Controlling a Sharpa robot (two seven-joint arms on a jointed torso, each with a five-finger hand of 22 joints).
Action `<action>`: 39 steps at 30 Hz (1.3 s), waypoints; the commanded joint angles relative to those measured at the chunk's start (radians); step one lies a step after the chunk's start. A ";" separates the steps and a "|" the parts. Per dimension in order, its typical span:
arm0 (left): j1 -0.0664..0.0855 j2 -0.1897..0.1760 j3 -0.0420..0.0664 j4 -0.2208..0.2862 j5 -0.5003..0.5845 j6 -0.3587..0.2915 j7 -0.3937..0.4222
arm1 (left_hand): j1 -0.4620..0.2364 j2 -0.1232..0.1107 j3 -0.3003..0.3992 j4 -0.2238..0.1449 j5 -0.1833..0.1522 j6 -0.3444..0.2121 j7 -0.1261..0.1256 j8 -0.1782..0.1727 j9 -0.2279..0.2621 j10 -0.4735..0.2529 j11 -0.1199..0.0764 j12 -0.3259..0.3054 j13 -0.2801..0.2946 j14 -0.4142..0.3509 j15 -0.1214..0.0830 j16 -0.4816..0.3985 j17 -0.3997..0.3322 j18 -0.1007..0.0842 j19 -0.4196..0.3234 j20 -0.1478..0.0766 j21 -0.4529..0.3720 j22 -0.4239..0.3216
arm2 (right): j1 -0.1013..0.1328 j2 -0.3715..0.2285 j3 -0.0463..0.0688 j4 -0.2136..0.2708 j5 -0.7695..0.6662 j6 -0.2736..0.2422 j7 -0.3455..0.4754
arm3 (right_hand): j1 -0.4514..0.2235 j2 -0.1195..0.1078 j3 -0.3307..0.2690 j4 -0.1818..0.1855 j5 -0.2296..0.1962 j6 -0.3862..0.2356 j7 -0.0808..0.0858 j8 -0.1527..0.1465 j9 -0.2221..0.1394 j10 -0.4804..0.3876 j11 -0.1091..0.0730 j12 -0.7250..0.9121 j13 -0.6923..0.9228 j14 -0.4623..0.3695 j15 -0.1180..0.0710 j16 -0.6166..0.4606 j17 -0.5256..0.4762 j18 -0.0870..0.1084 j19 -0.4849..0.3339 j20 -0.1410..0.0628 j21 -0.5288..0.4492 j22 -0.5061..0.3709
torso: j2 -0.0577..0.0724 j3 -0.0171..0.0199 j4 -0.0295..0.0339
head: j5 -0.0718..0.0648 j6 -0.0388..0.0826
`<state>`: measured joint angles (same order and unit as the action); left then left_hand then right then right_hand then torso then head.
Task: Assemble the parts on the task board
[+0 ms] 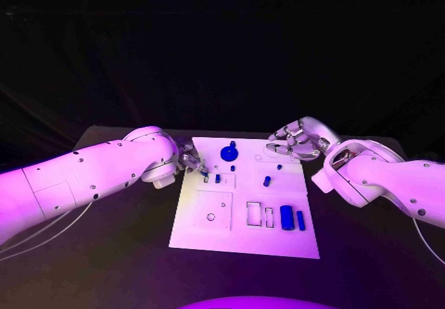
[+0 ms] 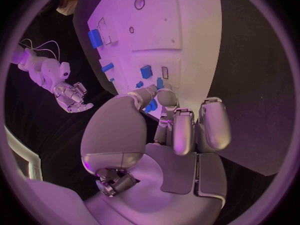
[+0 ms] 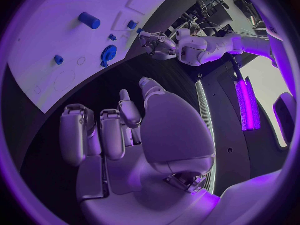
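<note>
Little is judged done on the flat white task board [image 1: 243,241] (several slots unfilled), small blue plastic parts [image 1: 287,217] lying loose mid-board, while a small piece seems pinched by the left hand [image 1: 190,159] and nothing is held by the half-curled right hand [image 1: 289,143].

Black table [image 1: 130,257] before dark backdrop [image 1: 222,58]

Two white arms are showing smooth, rounded shells dotted with small dark screws. The left arm [image 1: 92,170] is ending in a bulbous wrist housing, with thin pale cables trailing beneath it. The right arm [image 1: 390,180] is carrying a grey ringed joint near its wrist. The left hand [image 2: 169,130] and right hand [image 3: 119,130] are gleaming silver, with blocky segmented fingers and domed palm covers.
</note>
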<state>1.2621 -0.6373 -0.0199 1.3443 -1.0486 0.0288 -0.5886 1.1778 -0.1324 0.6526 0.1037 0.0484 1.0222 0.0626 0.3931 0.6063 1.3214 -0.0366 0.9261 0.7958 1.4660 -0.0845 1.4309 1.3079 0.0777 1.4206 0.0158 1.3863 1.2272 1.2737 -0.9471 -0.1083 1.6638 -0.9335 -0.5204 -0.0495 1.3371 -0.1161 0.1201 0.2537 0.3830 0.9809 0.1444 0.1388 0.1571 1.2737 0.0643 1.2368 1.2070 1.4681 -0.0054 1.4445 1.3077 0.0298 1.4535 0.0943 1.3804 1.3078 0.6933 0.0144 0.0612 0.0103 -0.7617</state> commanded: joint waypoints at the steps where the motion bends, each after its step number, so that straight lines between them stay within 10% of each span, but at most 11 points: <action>1: -0.002 0.006 0.000 0.004 -0.060 0.018 -0.001 | -0.006 0.003 0.106 -0.099 0.003 0.033 -0.025 0.008 0.003 0.010 0.000 0.006 0.000 0.064 -0.009 -0.003 0.113 -0.006 0.005 -0.001 0.004 0.002 | -0.001 0.000 0.000 0.001 -0.012 0.009 0.007 | -0.001 0.007 -0.001 0.004 0.004 0.003 -0.001 0.004 0.002 -0.002 -0.005 -0.002 0.002 0.051 -0.008 -0.006 0.057 0.021 -0.003 0.000 -0.002 0.141 | -0.001 0.0005 -0.0006 | 0.000 -0.002; 39: -0.019 0.029 -0.005 -0.013 -0.089 0.117 -0.038 | -0.031 0.004 0.120 -0.097 0.003 0.040 -0.031 0.023 0.019 0.020 -0.004 0.011 0.007 0.064 -0.011 -0.004 0.112 -0.007 0.006 -0.002 0.005 0.004 | -0.001 -0.004 0.000 0.007 -0.012 0.010 0.005 | -0.001 0.008 -0.001 0.004 0.004 0.003 -0.002 0.005 0.002 -0.003 -0.005 -0.003 0.000 0.051 -0.008 -0.008 0.056 0.021 -0.003 0.000 -0.003 0.141 | 0.001 -0.0005 -0.0012 | 0.002 -0.006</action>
<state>1.2462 -0.6090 -0.0229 1.3280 -1.1325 0.0964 -0.6157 1.1491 -0.1374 0.6885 0.0872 0.0484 1.0222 0.0625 0.4110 0.6257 1.3327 -0.0409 0.9334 0.8016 1.4656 -0.0911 1.4310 1.3075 0.0777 1.4205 0.0158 1.3863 1.2324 1.2737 -0.9508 -0.1082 1.6697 -0.9345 -0.5204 -0.0499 1.3371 -0.1161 0.1201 0.2537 0.3830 0.9809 0.1444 0.1388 0.1574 1.2737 0.0643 1.2368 1.2070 1.4645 -0.0091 1.4395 1.3074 0.0298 1.4536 0.0943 1.3804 1.3073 0.6938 0.0140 0.0610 0.0125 -0.7680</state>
